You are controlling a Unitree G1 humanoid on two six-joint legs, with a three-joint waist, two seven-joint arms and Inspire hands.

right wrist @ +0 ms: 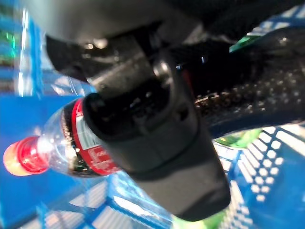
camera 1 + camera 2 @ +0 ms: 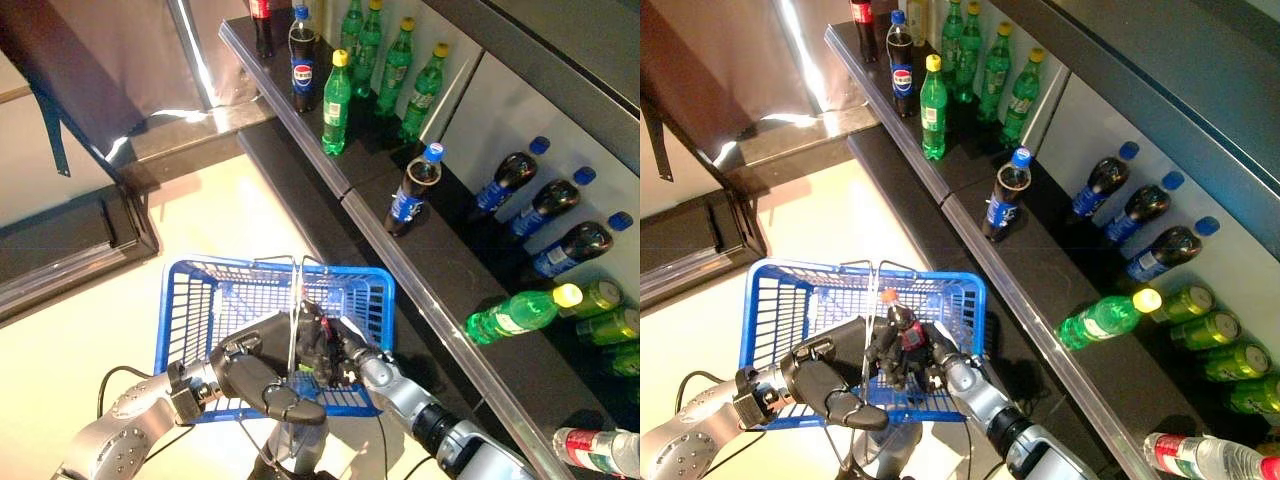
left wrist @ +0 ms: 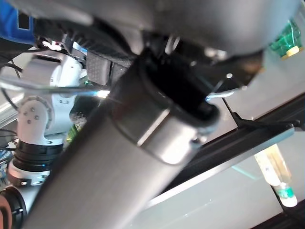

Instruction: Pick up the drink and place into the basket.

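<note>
My left hand (image 2: 262,383) is shut on the thin wire handles (image 2: 296,300) of the blue basket (image 2: 205,300), raised in front of me. My right hand (image 2: 325,350) is inside the basket, shut on a dark cola bottle with a red cap and red label (image 1: 71,148). The bottle also shows in the right eye view (image 2: 902,325), held over the basket's floor. A green drink (image 1: 238,138) lies in the basket beneath the hand.
A dark shelf (image 2: 440,290) runs along the right with green bottles (image 2: 337,105), blue-capped cola bottles (image 2: 412,190), a standing green bottle (image 2: 520,312) and green cans (image 2: 605,310). A dark low counter (image 2: 70,240) stands at the left.
</note>
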